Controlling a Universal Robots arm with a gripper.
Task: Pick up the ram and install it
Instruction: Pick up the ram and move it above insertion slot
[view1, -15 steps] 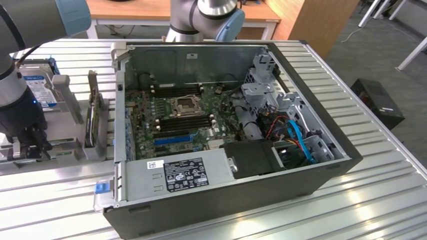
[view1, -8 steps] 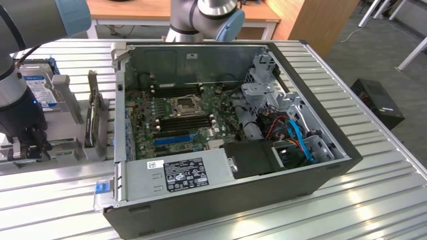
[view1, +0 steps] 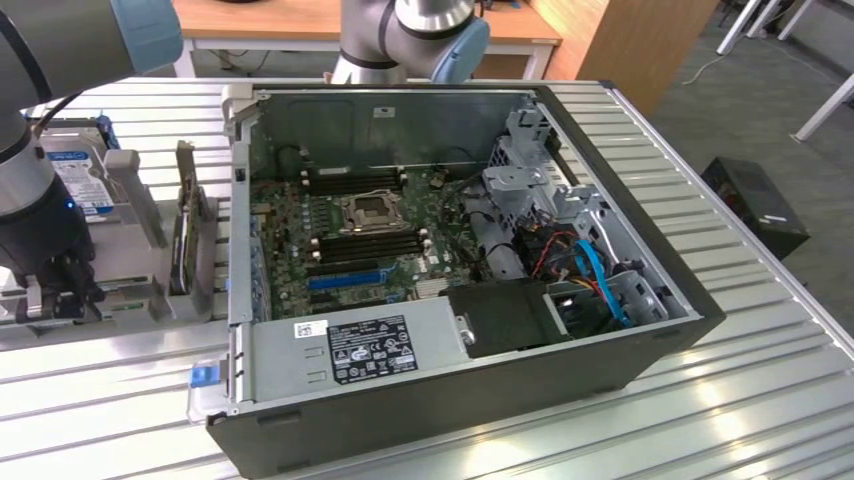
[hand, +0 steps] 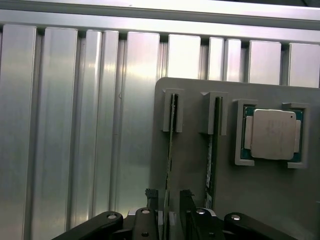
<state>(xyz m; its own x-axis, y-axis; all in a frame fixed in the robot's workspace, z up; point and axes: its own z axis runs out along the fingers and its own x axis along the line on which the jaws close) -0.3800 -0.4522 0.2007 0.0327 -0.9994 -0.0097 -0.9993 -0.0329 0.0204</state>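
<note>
**End effector (hand: 169, 200) open astride the ram (hand: 170, 145)**

Exterior view: the arm hangs over a grey rack (view1: 140, 305) on the counter (view1: 747, 420), at 9 o'clock from the open computer case (view1: 467, 410). Parts kept outside the case allow a clear approach. The memory slots (view1: 363, 245) at 6 o'clock from the processor socket (view1: 370, 212) look empty.

Wrist view: 2 green sticks stand on edge in the rack's notched posts, leaving their flat faces free for gripping. The jaws stand wide, 1 finger on each side of the ram, the stick farther from the processor (hand: 272, 134). The ram sits in its rack, not lifted.
</note>
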